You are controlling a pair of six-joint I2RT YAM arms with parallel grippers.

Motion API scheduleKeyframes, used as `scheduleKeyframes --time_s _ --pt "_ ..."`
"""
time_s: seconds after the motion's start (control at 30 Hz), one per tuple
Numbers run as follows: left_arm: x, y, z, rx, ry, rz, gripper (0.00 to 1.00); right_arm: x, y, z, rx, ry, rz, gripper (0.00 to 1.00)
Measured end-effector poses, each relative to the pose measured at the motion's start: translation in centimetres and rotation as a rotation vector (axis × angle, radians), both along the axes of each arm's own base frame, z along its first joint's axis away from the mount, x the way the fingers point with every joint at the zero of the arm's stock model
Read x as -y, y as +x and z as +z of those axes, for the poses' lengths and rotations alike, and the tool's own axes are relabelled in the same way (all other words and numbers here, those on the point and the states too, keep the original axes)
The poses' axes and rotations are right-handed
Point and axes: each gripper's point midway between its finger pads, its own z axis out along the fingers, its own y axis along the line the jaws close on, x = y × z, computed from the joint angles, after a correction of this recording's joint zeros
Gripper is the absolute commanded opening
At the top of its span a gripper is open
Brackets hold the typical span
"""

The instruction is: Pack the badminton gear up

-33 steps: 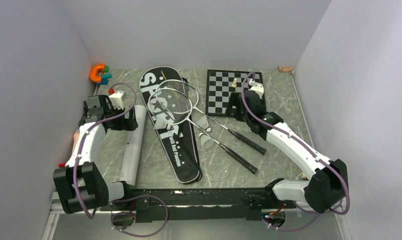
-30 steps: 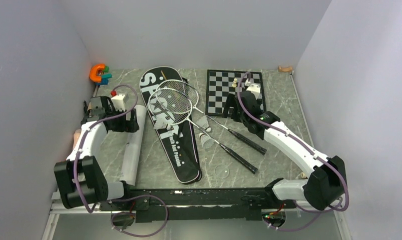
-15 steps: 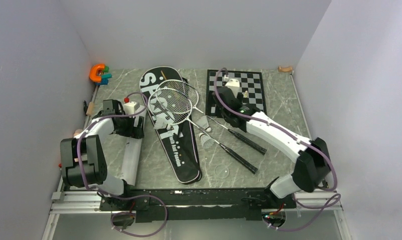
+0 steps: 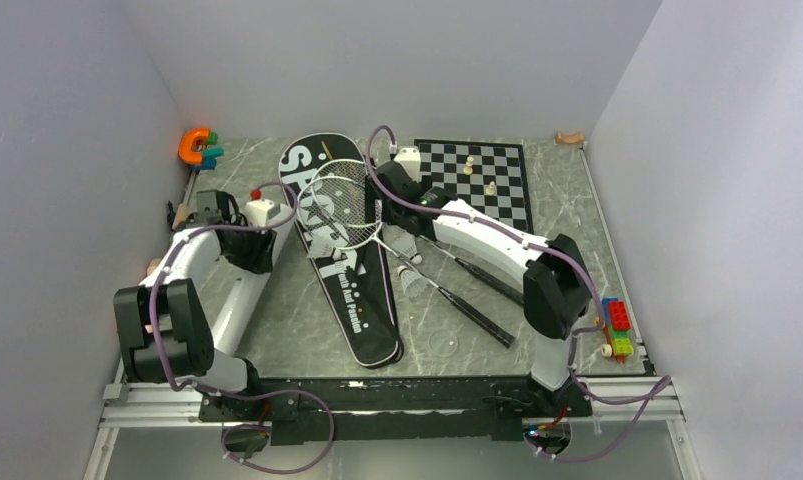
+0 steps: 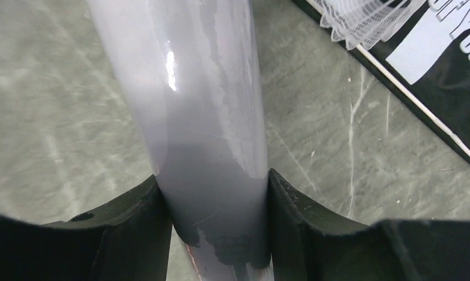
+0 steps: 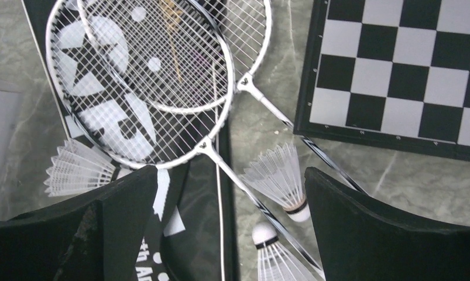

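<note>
A long whitish tube (image 4: 239,300) lies on the table's left side, and my left gripper (image 4: 253,246) is shut on its far end. In the left wrist view both black fingers (image 5: 144,205) press the tube (image 5: 197,88). Two white-framed rackets (image 4: 345,200) lie crossed over the black racket bag (image 4: 349,295), handles (image 4: 489,325) pointing right. My right gripper (image 6: 229,175) hangs open above the racket shafts, with one shuttlecock (image 6: 279,175) and a second shuttlecock (image 6: 272,253) between its fingers' span below. A third shuttlecock (image 6: 80,168) lies on the bag.
The chessboard (image 4: 477,185) with pale pieces sits at the back right. An orange toy (image 4: 195,145) is in the back left corner and coloured blocks (image 4: 617,327) lie at the right edge. A clear round lid (image 4: 442,342) rests near the front. Walls close three sides.
My left gripper has closed on the tube, whose near end has swung slightly left. The right arm has swept left from over the chessboard to above the rackets and shuttlecocks, still open.
</note>
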Motion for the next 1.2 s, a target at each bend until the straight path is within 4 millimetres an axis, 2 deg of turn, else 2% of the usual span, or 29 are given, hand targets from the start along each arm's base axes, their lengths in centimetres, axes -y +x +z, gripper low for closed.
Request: scheduleKeyframes --time_s 0.13,0.2,0.27,0.33,0.53,0.67,0.8,1.07,1.2 --pt "-1.8 1.9 4.4 0.091 0.035 -0.021 0.32 -1.4 1.1 0.0 0.001 0.013 0.012 1.00" --pt "-3.0 2.8 6.8 0.156 0.063 -0.021 0.27 -2.2 1.6 -0.3 -0.003 0.018 0.019 1.00" --pt "-4.0 2.9 8.5 0.200 0.091 -0.023 0.24 -3.1 2.3 -0.6 -0.005 0.023 0.024 1.00" --pt "-4.8 2.4 9.3 0.215 0.109 -0.022 0.20 -4.2 3.1 -1.2 -0.013 0.027 0.034 1.00" --pt "-5.5 -0.2 8.9 0.159 0.062 -0.029 0.16 -7.3 4.7 -4.3 -0.046 0.010 0.058 1.00" --pt "-5.1 -1.4 9.2 0.157 0.029 -0.038 0.16 -8.4 4.9 -6.3 -0.070 -0.019 0.073 1.00" --pt "-4.3 -2.4 9.5 0.184 0.023 -0.051 0.16 -8.7 4.6 -7.5 -0.090 -0.043 0.082 1.00" --pt "-3.5 -3.9 7.9 0.161 0.007 -0.064 0.16 -9.3 4.0 -7.7 -0.083 -0.067 0.096 1.00" --pt "-3.2 -4.8 7.0 0.165 0.015 -0.077 0.16 -11.1 2.9 -6.5 -0.045 -0.077 0.129 1.00"
